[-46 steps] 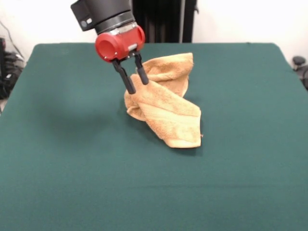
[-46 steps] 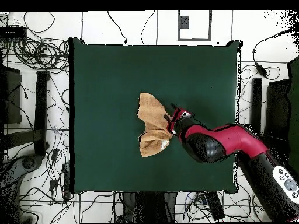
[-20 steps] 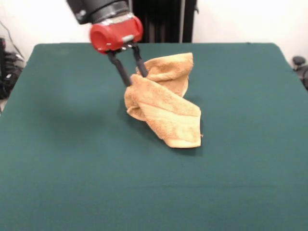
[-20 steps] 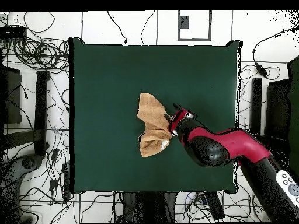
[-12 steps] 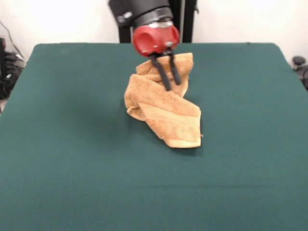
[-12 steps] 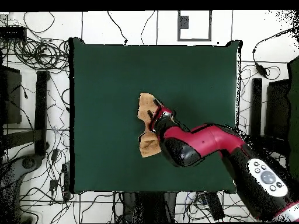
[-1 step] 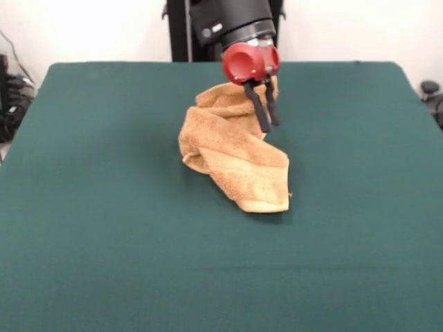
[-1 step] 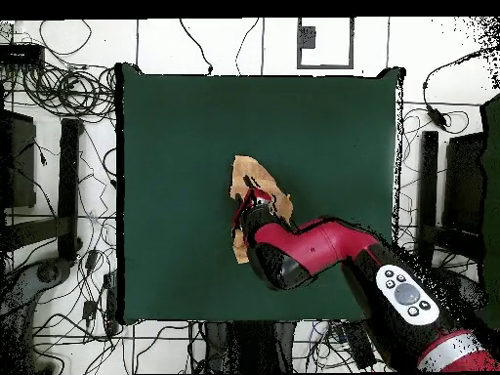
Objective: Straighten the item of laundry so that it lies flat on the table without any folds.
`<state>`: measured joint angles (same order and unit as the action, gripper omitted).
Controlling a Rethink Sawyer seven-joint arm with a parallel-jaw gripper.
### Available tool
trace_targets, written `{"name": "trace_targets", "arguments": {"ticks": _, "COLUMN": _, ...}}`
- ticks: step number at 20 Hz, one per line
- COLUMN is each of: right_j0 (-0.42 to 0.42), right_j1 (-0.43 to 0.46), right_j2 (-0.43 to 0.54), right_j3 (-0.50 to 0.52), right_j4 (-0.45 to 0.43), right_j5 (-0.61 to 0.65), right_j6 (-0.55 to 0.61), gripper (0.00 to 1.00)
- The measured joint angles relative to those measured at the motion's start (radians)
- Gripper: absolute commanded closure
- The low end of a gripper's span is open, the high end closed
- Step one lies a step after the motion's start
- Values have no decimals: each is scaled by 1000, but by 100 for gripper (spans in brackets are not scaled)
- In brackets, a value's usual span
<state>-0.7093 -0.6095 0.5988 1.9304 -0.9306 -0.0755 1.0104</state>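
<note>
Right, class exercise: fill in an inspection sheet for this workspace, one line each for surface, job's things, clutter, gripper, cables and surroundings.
Surface: the table, covered in dark green cloth, bare apart from the towel.
Job's things: the towel, tan-orange, lies crumpled and folded over itself near the table's middle, not flat.
Clutter: nothing seen on the table.
Gripper: the gripper has its two dark fingers slightly apart at the towel's far upper part; they pinch no cloth.
Cables: many cables lie on the floor around the table, none on it.
Surroundings: a white wall behind the table in the front view; dark equipment beside it in the overhead view.
</note>
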Motion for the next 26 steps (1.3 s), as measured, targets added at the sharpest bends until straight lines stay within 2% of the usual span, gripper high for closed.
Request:
{"name": "trace_targets", "arguments": {"ticks": 2, "right_j0": -26, "right_j1": 7, "right_j2": 6, "right_j3": 0, "right_j4": 0, "right_j5": -2, "right_j6": 0, "gripper": 0}}
{"name": "trace_targets", "arguments": {"ticks": 10, "right_j0": -267, "right_j1": 127, "right_j2": 116, "right_j3": -1, "right_j4": -1, "right_j5": 51, "right_j6": 0, "gripper": 0}}
{"name": "trace_targets", "arguments": {"ticks": 15, "right_j0": -363, "right_j1": 194, "right_j2": 144, "right_j3": -1, "right_j4": -3, "right_j5": 105, "right_j6": 0, "gripper": 0}}
{"name": "trace_targets", "arguments": {"ticks": 18, "right_j0": -380, "right_j1": 217, "right_j2": 144, "right_j3": -1, "right_j4": -4, "right_j5": 115, "right_j6": 0, "gripper": 0}}
{"name": "trace_targets", "arguments": {"ticks": 26, "right_j0": -339, "right_j1": 201, "right_j2": 142, "right_j3": -1, "right_j4": -5, "right_j5": 113, "right_j6": 0, "gripper": 0}}
